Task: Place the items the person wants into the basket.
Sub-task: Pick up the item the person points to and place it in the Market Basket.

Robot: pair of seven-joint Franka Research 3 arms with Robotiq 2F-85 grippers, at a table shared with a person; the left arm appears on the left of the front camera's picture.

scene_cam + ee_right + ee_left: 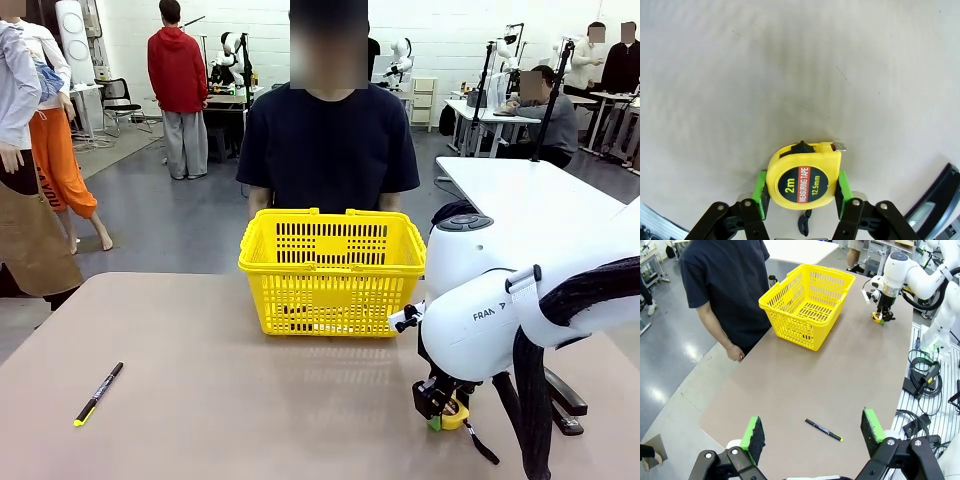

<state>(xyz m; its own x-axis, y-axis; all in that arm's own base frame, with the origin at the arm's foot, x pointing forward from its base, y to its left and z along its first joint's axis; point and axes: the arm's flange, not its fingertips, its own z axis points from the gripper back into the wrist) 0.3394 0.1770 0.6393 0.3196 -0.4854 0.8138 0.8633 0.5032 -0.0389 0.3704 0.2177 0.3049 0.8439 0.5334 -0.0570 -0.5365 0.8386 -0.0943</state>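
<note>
Tape measure gripped on the bench, to be lifted and carried to the basket.

The right tool (800, 192) is closed on the tape measure (802, 181), one green pad pressed against each side of the round yellow case, which lies flat on the bench (220, 400) to the right of the basket (332, 270). The left tool (812, 432) is held open above the bench, gripping nothing. The case is best raised straight up before any sideways travel, so that it is not dragged. The black strap (480, 442) hangs loose and is best kept clear of the rim. Release is best made low inside the basket, which stands in front of the person (330, 140).
</note>
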